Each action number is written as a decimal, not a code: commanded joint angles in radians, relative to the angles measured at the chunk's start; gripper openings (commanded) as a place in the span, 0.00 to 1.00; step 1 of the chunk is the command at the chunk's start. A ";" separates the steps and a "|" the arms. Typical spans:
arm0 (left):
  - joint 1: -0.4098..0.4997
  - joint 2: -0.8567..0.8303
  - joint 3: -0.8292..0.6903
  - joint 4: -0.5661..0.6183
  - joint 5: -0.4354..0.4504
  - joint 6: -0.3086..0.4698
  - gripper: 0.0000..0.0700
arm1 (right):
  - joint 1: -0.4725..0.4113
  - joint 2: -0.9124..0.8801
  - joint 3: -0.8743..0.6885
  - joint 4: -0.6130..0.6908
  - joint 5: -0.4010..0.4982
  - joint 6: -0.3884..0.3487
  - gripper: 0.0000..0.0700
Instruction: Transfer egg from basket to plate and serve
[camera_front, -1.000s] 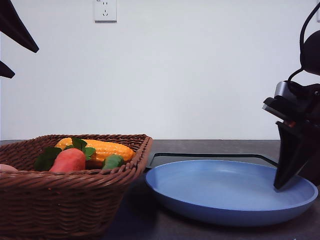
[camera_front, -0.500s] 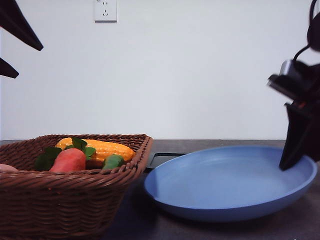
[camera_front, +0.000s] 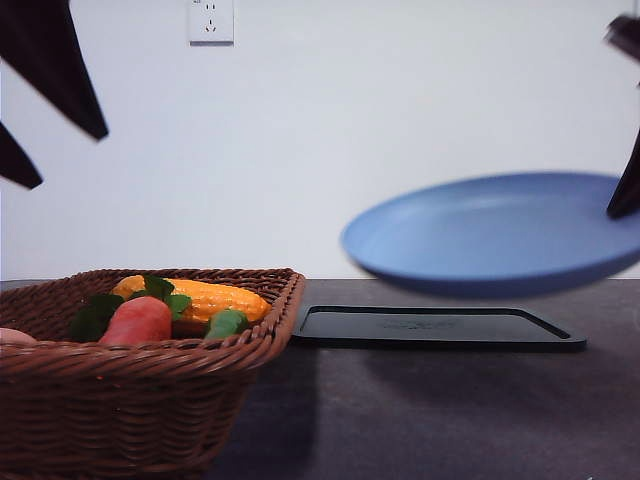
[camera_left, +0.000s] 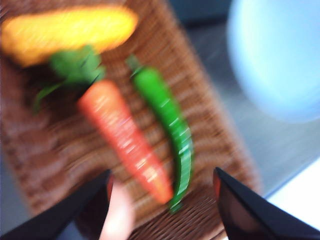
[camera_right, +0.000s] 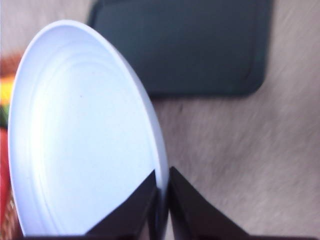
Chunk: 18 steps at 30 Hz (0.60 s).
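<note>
Lifted clear of the table in front of the black tray (camera_front: 437, 328) where it was resting a second ago, the blue plate (camera_front: 490, 235) is now hanging in mid-air above the table, carried by the right gripper (camera_right: 162, 200), whose fingers are pinching the plate's rim at its right edge. Its wrist camera is showing the rim caught between the two dark fingers, the plate's inside bare. Meanwhile the left gripper (camera_left: 162, 210) is hovering high at the left, above the wicker basket (camera_front: 150, 385), its fingers spread wide and holding nothing. Below it, the egg (camera_left: 117, 215) is lying in the basket at the near-left end, just beside the carrot (camera_left: 125, 142), with a green pepper (camera_left: 167, 127) and a corn cob (camera_left: 67, 30) further along. With the egg not yet picked up, the raised plate probably means the right arm is getting it ready to receive the egg; the transfer itself is yet to be done.
</note>
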 joint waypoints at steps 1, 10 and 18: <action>-0.041 0.048 0.033 -0.034 -0.062 0.042 0.59 | -0.012 -0.015 0.006 0.008 -0.002 0.015 0.00; -0.151 0.242 0.057 -0.082 -0.165 0.050 0.59 | -0.073 -0.078 0.006 -0.019 -0.003 0.014 0.00; -0.175 0.361 0.057 -0.099 -0.239 0.049 0.59 | -0.076 -0.077 0.006 -0.026 -0.003 0.013 0.00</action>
